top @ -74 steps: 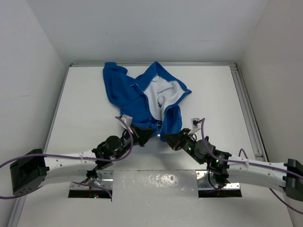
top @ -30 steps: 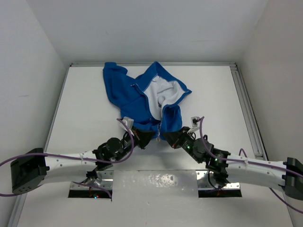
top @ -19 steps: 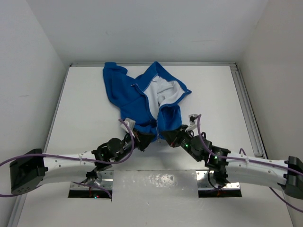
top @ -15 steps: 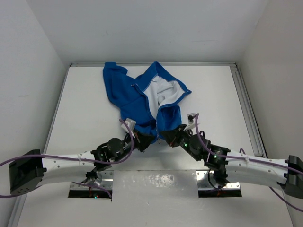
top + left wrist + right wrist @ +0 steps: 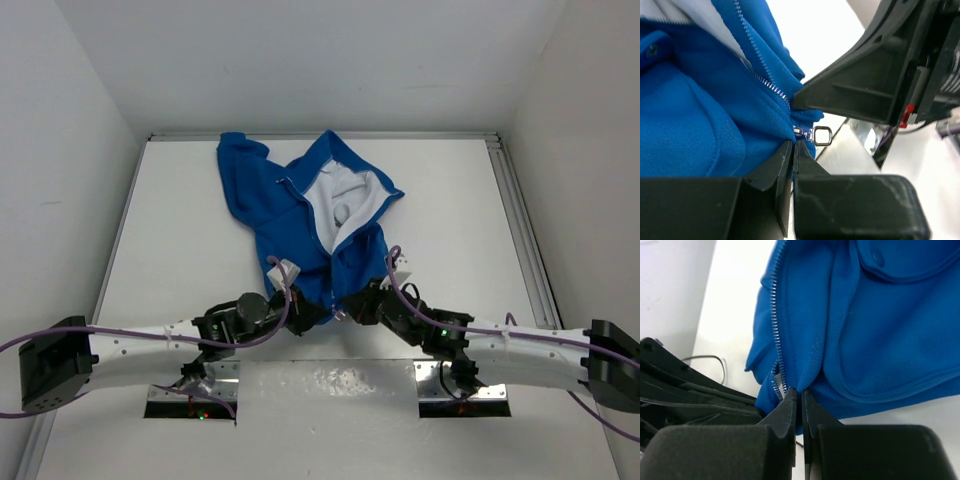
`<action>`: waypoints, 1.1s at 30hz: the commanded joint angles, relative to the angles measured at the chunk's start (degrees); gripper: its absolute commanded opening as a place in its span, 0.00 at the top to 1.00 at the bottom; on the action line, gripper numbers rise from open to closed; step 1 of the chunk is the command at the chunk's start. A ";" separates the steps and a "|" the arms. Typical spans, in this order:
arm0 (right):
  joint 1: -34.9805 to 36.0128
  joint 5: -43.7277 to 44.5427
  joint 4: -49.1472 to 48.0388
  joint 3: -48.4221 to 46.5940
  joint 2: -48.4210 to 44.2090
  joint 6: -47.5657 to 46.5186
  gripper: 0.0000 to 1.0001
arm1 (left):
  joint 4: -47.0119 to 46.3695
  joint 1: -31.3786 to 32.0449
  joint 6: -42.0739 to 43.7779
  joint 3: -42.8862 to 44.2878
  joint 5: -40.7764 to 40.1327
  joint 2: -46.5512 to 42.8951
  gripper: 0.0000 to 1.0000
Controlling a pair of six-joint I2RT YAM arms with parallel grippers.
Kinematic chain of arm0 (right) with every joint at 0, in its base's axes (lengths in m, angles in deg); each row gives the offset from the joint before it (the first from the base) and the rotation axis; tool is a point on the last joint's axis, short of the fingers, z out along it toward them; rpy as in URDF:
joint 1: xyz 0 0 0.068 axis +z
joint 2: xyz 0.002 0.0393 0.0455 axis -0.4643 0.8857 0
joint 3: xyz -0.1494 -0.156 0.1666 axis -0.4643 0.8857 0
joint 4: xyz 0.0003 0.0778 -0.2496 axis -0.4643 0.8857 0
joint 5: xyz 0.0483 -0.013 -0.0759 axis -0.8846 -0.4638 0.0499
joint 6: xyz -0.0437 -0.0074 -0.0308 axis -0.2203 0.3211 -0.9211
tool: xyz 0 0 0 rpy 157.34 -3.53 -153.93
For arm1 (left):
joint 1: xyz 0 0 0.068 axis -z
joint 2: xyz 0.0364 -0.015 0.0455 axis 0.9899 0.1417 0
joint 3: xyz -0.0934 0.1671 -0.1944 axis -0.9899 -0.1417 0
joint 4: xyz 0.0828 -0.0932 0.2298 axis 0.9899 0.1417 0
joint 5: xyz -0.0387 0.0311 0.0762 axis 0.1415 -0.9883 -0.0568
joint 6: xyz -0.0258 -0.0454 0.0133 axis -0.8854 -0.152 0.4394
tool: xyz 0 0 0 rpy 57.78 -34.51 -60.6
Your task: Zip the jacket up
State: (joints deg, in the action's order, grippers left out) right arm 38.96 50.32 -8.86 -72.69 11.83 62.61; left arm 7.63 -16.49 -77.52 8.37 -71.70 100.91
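The bright blue jacket [image 5: 285, 215] lies open on the white table [image 5: 180, 230], its white lining [image 5: 335, 195] showing and its bottom hem pulled toward the arms. My left gripper [image 5: 320, 314] is shut on the hem's left front [image 5: 700, 115], just below the silver zipper slider with its square pull [image 5: 823, 135]. My right gripper [image 5: 350, 308] is shut on a fold of the right front [image 5: 880, 325], beside its loose row of zipper teeth [image 5: 775, 325]. The two grippers sit almost touching. In the left wrist view the right gripper's black finger [image 5: 855, 95] lies against the fabric.
A shiny metal plate [image 5: 330, 380] lies between the arm bases at the near edge. A metal rail [image 5: 520, 220] runs along the table's right side. White walls close in the left, back and right. Purple cables trail from both arms.
Both grippers have moved toward the near edge, dragging the jacket's hem with them. The two front edges now lie closer along the zipper line.
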 commanded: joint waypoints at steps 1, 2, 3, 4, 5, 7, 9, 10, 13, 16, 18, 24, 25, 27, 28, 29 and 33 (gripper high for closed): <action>-0.19 1.26 -0.49 0.89 0.89 2.11 1.00 | 0.84 1.26 -0.55 0.34 8.33 1.43 1.00; -0.27 0.91 0.38 1.07 1.24 2.54 1.00 | 0.86 1.34 -0.55 0.17 9.30 2.92 1.00; -0.19 0.29 0.74 1.59 1.94 3.59 1.00 | 1.12 1.26 -0.29 0.25 10.27 3.71 1.00; -0.19 -1.19 1.00 2.03 2.21 4.21 1.00 | 1.99 1.34 -0.37 0.17 10.54 4.42 1.00; -0.19 -1.90 1.18 2.82 2.30 4.74 1.00 | 2.35 1.35 -0.37 0.08 10.80 5.47 1.00; -0.19 -2.78 1.70 3.44 2.04 6.15 1.00 | 2.61 1.26 -0.46 -0.79 11.15 6.27 1.00; -0.19 -4.19 2.67 3.09 1.25 6.15 1.00 | 2.44 1.34 -0.98 -1.94 11.15 6.88 1.00; -0.19 -4.63 4.59 2.74 0.12 5.98 0.99 | 2.79 1.35 -1.07 -2.03 10.98 6.97 1.00; -0.19 -7.17 10.38 0.46 -1.65 4.40 0.80 | 2.79 1.34 -1.34 -2.47 11.33 7.15 1.00; -0.19 -11.39 15.32 -0.86 -3.23 3.60 0.55 | 2.70 1.26 -1.60 -2.73 11.94 7.41 1.00; -0.19 -15.42 17.08 -1.22 -3.85 3.95 0.45 | 2.79 1.35 -1.60 -2.73 12.56 7.76 1.00; 0.78 -23.78 11.49 3.78 -7.45 7.55 0.64 | 2.17 1.26 -2.04 -3.52 12.56 8.64 1.00; 0.96 -24.23 8.85 5.53 -7.28 7.91 0.92 | 2.00 1.26 -2.13 -3.61 12.65 8.82 1.00; 1.66 -25.11 1.76 7.38 -6.05 8.26 1.00 | 1.21 1.34 -2.48 -3.70 12.30 8.64 1.00; 1.92 -25.55 -1.34 9.31 -5.70 8.35 1.00 | 1.03 1.35 -2.65 -3.70 12.38 8.73 1.00; 2.10 -25.81 -3.80 10.11 -4.39 8.70 1.00 | 1.03 1.35 -2.92 -3.35 12.56 8.64 1.00; 2.27 -28.79 -11.29 11.61 0.88 8.00 0.66 | 0.86 1.34 -2.92 -3.35 12.04 8.29 1.00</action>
State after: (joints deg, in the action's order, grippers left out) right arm 40.76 25.14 -9.08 -61.41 10.08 70.72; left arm 11.04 -16.18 -79.55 5.13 -61.32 109.57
